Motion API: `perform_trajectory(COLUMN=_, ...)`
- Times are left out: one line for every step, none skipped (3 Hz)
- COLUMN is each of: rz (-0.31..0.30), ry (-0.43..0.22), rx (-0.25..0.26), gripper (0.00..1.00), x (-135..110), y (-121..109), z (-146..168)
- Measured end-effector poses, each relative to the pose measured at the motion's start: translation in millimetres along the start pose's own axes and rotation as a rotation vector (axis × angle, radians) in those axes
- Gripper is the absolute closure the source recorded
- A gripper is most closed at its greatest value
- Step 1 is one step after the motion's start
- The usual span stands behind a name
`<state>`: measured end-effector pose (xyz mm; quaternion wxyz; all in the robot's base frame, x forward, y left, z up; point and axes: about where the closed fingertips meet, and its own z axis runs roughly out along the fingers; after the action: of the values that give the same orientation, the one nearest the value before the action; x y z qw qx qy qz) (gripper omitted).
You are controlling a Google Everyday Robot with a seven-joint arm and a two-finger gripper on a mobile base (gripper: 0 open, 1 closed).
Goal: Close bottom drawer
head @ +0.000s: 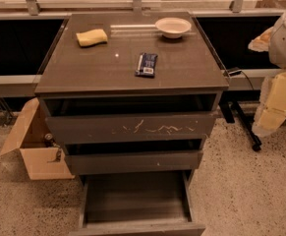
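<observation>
Since the wide grey-brown bottom drawer [137,200] sits open, empty and likely light, push its handleless front centrally; the hand [275,109] hangs far right, fully open.

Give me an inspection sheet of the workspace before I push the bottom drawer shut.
Surface: cabinet top carries a yellow sponge, a white bowl and a dark packet.
Job's things: bottom drawer is pulled far out; nothing seen inside.
Clutter: top drawer and middle drawer are both slightly open.
Grippers: gripper is at the right edge, at the pale arm's lower end, right of the cabinet and apart from the drawer.
Cables: dark cable by the cabinet's right top corner.
Surroundings: open cardboard box on the floor to the left; black wheeled leg to the right.
</observation>
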<state>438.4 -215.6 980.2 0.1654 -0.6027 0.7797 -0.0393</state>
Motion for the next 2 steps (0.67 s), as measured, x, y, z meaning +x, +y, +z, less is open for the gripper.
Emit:
perform_trajectory(rz=0.000, ry=0.000, rx=0.000, gripper=0.00, x=0.0, y=0.0, z=0.1)
perform_trajectory(rz=-0.061, ry=-0.034, rx=-0.067, gripper=0.00, x=-10.1, y=25.0, z=52.3)
